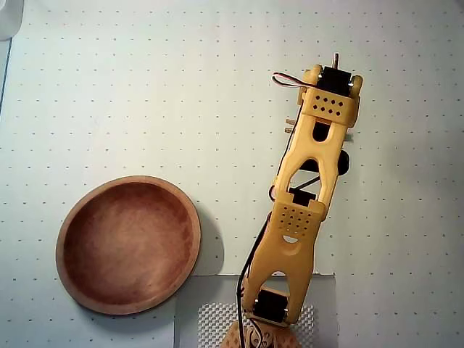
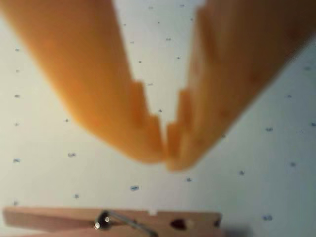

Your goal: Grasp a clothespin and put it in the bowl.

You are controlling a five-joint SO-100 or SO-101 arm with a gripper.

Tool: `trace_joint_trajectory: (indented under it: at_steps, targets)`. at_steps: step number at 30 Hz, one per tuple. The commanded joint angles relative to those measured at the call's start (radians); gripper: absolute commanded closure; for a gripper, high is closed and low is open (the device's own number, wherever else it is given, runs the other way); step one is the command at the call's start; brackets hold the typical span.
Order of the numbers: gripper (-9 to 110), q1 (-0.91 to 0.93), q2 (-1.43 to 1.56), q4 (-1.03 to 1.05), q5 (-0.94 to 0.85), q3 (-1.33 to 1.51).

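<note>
Table [image 1: 130, 87]: pale surface printed with a regular grid of small dark dots, seen in both views; a strip of grey textured mat [image 1: 210, 319] lies at the bottom edge of the overhead view, under the arm's base
Arm [image 1: 297, 217]: yellow-orange plastic arm with black motors, reaching from the bottom edge of the overhead view up and to the right, its far end near the top right; a red and black wire loops out beside the top motor
Jaws [image 2: 167, 155]: two blurred orange fingers with stepped inner edges fill the upper part of the wrist view; their tips meet or nearly meet, leaving only a thin dark slit, and nothing sits between them
Fingers: the left finger [image 2: 98, 89] and the right finger [image 2: 237, 74] in the wrist view spread apart toward the top of the picture, with dotted table showing in the wedge between them
Clothespin [image 2: 54, 218]: small light-tan wooden spring clothespin lying flat on the table along the bottom edge of the wrist view, lengthwise left to right, its metal coil [image 2: 103, 222] near the middle; it is below the fingertips in the picture and apart from them
Clothespin in the overhead view: only a small tan stub [image 1: 289, 125] peeks out at the arm's left side, too small to tell for sure
Bowl [image 1: 65, 225]: large round shallow reddish-brown wooden bowl with a lighter rim, at the lower left of the overhead view, well apart from the arm's far end; its inside holds nothing
</note>
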Motion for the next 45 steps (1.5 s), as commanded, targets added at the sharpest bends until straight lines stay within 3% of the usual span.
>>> trace_joint_trajectory:
  at_steps: [1,23,45]
  targets:
    - [104,-0.012,0.009,0.025,-0.011,-0.077]
    - [105,-0.034,-0.055,0.028,-0.052,-0.066]
    - [104,-0.035,-0.055,0.028,0.733,-0.066]
